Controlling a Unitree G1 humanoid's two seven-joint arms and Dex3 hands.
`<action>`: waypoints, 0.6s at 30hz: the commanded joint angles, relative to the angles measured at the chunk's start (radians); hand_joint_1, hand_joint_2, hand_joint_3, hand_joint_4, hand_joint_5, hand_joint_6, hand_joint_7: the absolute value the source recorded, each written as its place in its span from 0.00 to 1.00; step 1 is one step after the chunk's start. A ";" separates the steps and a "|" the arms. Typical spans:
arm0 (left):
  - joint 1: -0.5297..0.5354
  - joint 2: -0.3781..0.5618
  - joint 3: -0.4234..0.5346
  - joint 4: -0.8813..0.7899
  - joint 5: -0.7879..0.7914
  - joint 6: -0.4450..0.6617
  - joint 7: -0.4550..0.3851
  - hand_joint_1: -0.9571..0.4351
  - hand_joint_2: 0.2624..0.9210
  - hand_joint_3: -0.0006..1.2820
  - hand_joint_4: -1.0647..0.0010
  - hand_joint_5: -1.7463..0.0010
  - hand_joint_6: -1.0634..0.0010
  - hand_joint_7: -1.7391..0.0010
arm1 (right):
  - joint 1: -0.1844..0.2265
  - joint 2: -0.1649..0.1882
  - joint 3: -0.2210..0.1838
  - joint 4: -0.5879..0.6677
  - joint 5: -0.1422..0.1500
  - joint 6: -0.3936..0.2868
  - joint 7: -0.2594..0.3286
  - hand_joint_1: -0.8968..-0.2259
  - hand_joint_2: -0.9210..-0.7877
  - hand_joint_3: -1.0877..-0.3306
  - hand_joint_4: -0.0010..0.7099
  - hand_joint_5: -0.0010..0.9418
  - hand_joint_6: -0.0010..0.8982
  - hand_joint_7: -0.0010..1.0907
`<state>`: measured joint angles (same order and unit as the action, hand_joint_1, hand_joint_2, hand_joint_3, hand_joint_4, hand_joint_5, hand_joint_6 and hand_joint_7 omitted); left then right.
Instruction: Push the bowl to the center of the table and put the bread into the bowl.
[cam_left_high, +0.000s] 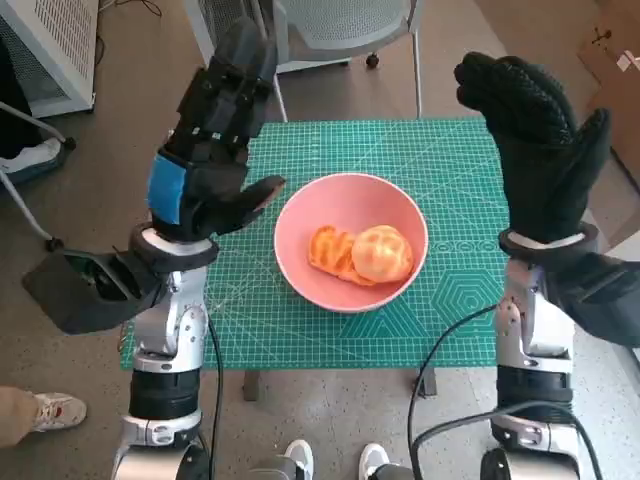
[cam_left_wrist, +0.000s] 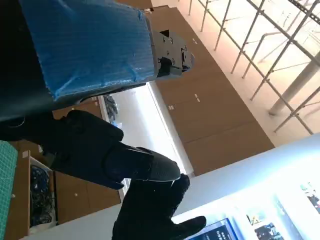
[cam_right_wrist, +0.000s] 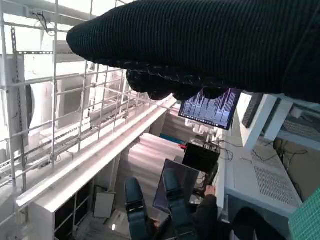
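Both forearms stand raised on either side of the tabletop (cam_left_high: 300, 330), hands lifted well above it. The left hand (cam_left_high: 212, 135), blue tape on its back, points upward with fingers extended and thumb stuck out toward the bowl, holding nothing. The right hand (cam_left_high: 540, 140) in its knitted glove is likewise upright, fingers spread, empty. Between them the pink bowl (cam_left_high: 351, 242) sits near the middle of the green mat, with the bread (cam_left_high: 360, 254) inside it.

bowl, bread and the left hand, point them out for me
bowl (cam_left_high: 298, 232): head view, bare pink inner wall on its left side.
bread (cam_left_high: 381, 252): head view, top of the round golden piece.
left hand (cam_left_high: 208, 150): head view, middle of its black back.
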<state>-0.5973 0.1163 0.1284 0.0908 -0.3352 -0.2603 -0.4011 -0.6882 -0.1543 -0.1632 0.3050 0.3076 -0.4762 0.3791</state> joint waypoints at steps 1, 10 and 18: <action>0.006 0.002 0.005 -0.015 -0.004 -0.009 0.006 0.31 1.00 0.17 1.00 1.00 0.82 0.98 | 0.007 -0.005 0.006 0.013 -0.016 0.007 0.001 0.56 0.00 0.73 0.55 0.00 0.50 0.01; 0.010 -0.001 0.003 -0.024 -0.002 -0.006 0.017 0.31 1.00 0.18 1.00 1.00 0.83 0.98 | 0.005 -0.003 0.011 0.010 -0.007 0.013 0.005 0.56 0.00 0.73 0.55 0.00 0.50 0.01; 0.017 -0.006 0.002 -0.039 -0.004 0.002 0.029 0.30 1.00 0.18 1.00 1.00 0.83 0.97 | -0.002 -0.004 0.012 0.020 -0.001 0.012 0.012 0.57 0.00 0.73 0.55 0.00 0.50 0.01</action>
<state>-0.5920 0.1123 0.1281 0.0738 -0.3329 -0.2598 -0.3811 -0.6917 -0.1543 -0.1537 0.3118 0.3092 -0.4759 0.3816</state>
